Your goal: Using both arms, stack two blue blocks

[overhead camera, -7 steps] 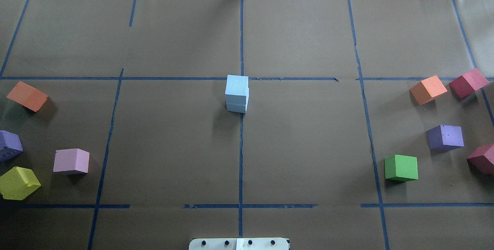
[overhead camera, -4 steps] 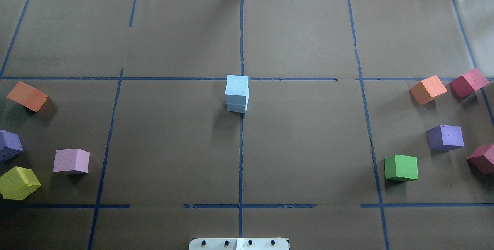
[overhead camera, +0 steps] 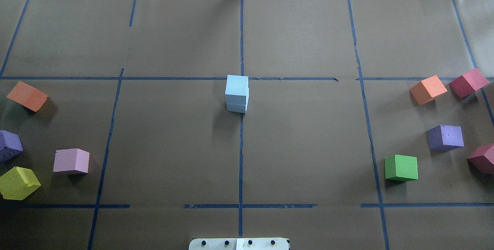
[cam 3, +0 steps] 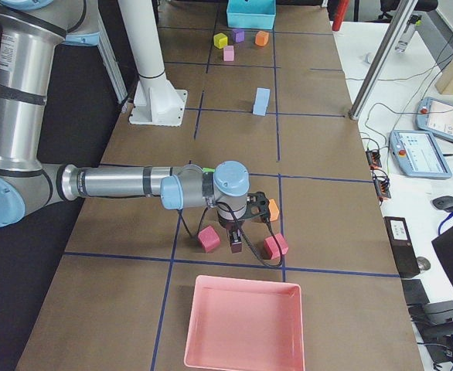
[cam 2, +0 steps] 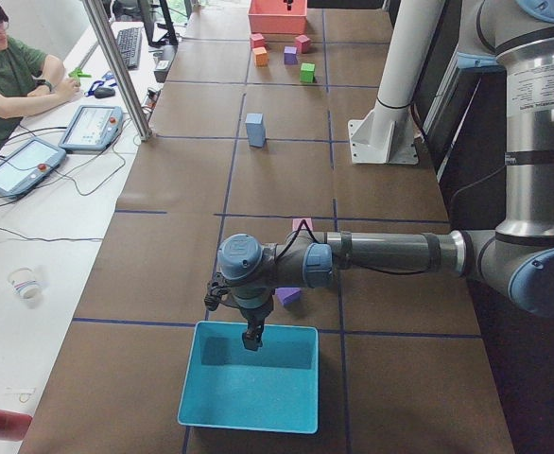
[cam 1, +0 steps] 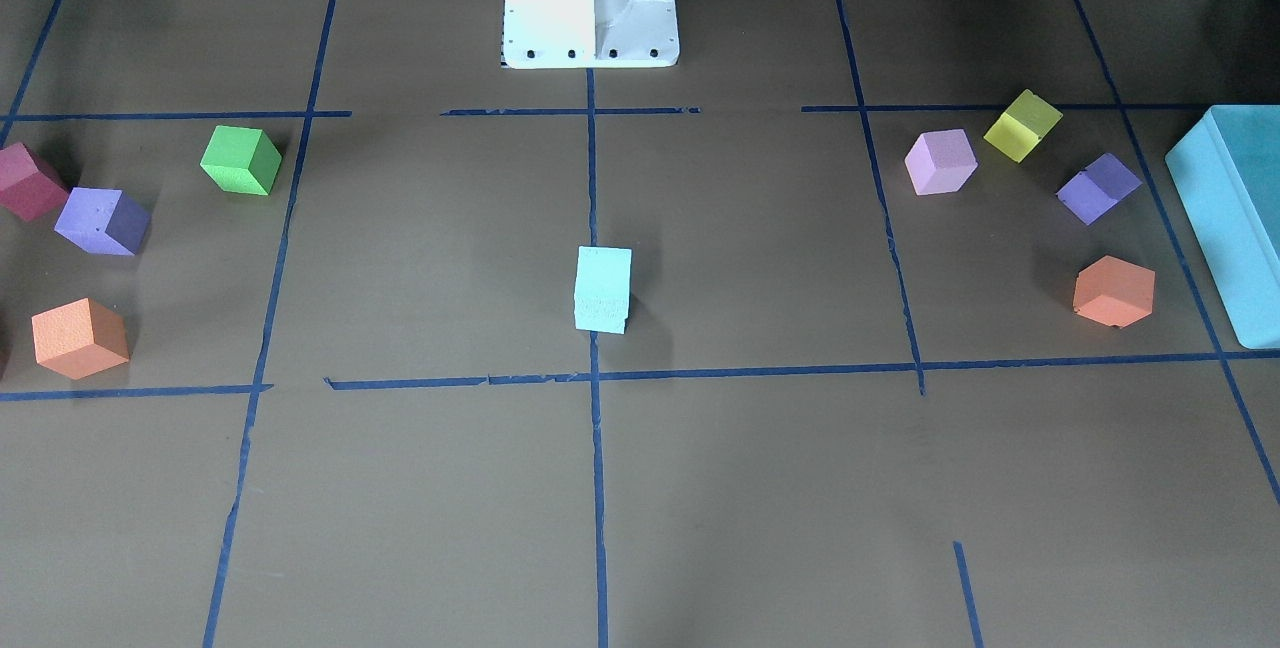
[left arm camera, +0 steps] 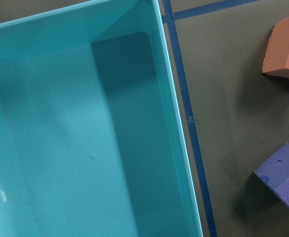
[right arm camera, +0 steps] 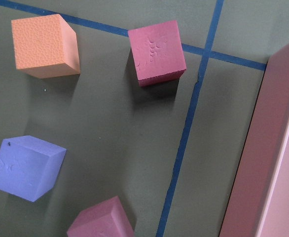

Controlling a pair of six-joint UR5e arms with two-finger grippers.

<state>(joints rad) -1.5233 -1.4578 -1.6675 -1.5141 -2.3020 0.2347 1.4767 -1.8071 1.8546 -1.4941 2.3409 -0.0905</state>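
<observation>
We're seeing the blue blocks (overhead camera: 236, 95) stacked, one atop the other, at ctr of the counter (overhead camera: 308, 146), w/ both arms well apart from them. The left fingers (cam 2: 251, 338) are hanging over the teal box (cam 2: 249, 383); the right fingers (cam 3: 235, 244) are hovering nr the maroon cubes (cam 3: 208, 239). Apart or together, we're not managing to tell.

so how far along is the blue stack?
Done: the blue blocks sit one on the other at table centre, top one slightly offset, nothing touching them. In hand: no move on the stack; the left gripper hangs over the teal bin, the right gripper by the pink tray. Left: nothing visible.
</observation>
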